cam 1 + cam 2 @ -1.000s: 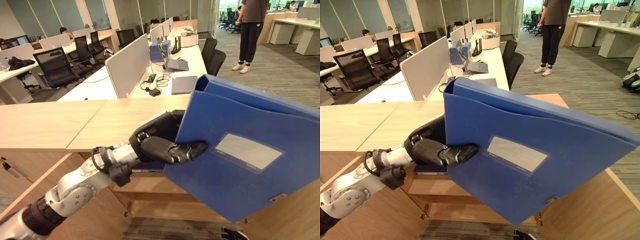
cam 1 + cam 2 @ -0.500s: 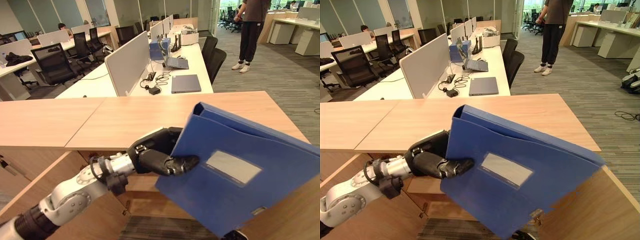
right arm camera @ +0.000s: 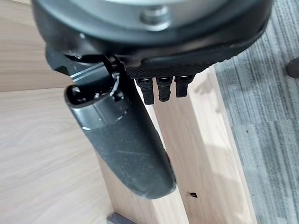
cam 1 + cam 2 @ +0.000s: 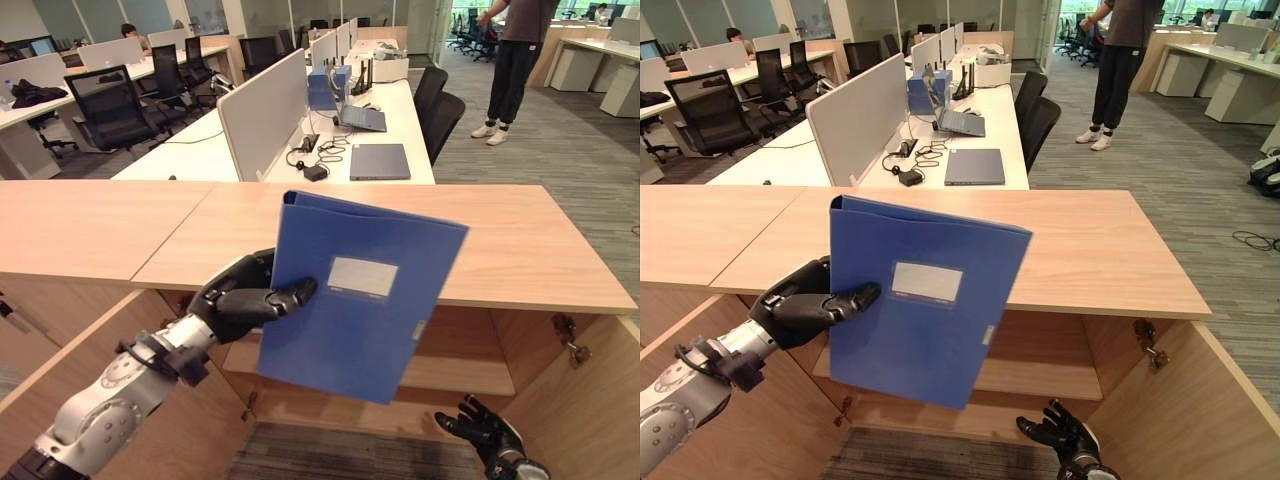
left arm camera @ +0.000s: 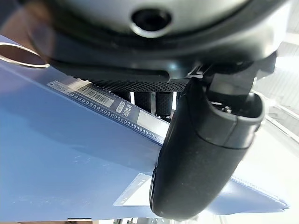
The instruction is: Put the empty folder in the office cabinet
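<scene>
The folder [image 4: 357, 295] has swung upright and away; right hand [image 4: 482, 431] appeared below

Folder [image 4: 358, 295]: smooth blue plastic with a faint sheen, carrying a pale paper label in a clear pocket; in the left wrist view a clear perforated strip lies along its edge. Left hand [image 4: 243, 298]: matt black, finely textured plastic on the thumb, ribbed rubbery pads on the fingers [image 5: 154, 100]. Right hand [image 4: 1064, 436]: the same matt black finish. Cabinet [image 4: 1120, 270]: light wood-grain laminate, smooth and matt, with small metal hinges. Floor [image 4: 300, 455]: grey ribbed carpet, rough and dull.
</scene>
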`<state>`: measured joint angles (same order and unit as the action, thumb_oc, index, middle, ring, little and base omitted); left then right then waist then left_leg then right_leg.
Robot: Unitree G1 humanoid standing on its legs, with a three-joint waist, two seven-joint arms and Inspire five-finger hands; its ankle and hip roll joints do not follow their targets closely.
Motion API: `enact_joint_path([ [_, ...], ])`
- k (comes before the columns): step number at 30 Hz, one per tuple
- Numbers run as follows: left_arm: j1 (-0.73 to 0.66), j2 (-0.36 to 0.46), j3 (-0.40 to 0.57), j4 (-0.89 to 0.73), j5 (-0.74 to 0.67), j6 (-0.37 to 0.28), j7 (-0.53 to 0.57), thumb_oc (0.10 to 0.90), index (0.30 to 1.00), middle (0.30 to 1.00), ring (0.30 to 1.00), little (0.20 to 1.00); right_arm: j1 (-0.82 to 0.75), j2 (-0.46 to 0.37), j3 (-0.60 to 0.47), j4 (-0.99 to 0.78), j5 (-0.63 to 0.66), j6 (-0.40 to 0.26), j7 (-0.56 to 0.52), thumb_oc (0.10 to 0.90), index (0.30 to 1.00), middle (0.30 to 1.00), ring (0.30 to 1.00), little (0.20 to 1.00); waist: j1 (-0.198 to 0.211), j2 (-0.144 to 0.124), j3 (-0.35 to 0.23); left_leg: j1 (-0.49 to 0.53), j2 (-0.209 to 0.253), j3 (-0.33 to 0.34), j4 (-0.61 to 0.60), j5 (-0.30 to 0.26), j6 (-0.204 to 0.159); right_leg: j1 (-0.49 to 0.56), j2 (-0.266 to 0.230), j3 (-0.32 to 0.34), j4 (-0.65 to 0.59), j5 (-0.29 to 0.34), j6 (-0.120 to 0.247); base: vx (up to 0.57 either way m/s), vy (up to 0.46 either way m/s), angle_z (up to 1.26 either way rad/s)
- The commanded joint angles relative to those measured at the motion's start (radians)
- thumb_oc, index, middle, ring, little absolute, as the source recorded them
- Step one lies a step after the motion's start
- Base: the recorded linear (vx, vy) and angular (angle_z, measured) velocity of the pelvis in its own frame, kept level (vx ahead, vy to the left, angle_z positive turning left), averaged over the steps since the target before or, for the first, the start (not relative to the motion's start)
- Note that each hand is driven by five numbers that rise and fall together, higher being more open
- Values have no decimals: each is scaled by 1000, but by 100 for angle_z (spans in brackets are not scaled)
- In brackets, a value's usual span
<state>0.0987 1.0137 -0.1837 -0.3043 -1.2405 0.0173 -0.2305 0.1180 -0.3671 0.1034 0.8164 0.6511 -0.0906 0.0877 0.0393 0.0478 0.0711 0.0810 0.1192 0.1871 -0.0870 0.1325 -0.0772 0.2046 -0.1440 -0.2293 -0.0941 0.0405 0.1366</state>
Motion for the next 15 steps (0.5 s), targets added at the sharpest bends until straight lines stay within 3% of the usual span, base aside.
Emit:
enact_joint_path([
  [1, -111, -20, 132, -59, -7, -118, -35, 400, 300, 300, 300, 300, -95, -56, -25, -110, 48, -62, 15, 800, 900, 900, 900, 900, 4, -20, 12, 109, -29, 0, 0, -125, -20, -8, 20, 3, 44, -79, 13, 0, 0, 0],
  [8, -71, -32, 164, -40, 12, -113, -55, 400, 300, 300, 300, 300, -86, -99, -9, -272, 152, -43, 112, 800, 900, 900, 900, 900, 2, -26, 11, 105, -28, 0, 0, -122, -20, -13, 21, 7, 43, -77, 14, 0, 0, 0],
  [12, -63, -31, 159, -33, 26, -102, -82, 400, 300, 300, 300, 300, -67, -167, 11, -388, 227, -15, 194, 800, 900, 900, 900, 900, -1, -31, 12, 104, -28, -1, 0, -121, -21, -15, 21, 7, 47, -79, 13, 0, 0, 0],
  [15, -50, -42, 164, -26, 36, -95, -113, 400, 300, 300, 300, 300, -49, -222, 20, -541, 365, 21, 302, 800, 900, 900, 900, 900, -5, -33, 12, 103, -27, -4, 0, -121, -20, -18, 20, 9, 47, -79, 15, 0, 0, 0],
])
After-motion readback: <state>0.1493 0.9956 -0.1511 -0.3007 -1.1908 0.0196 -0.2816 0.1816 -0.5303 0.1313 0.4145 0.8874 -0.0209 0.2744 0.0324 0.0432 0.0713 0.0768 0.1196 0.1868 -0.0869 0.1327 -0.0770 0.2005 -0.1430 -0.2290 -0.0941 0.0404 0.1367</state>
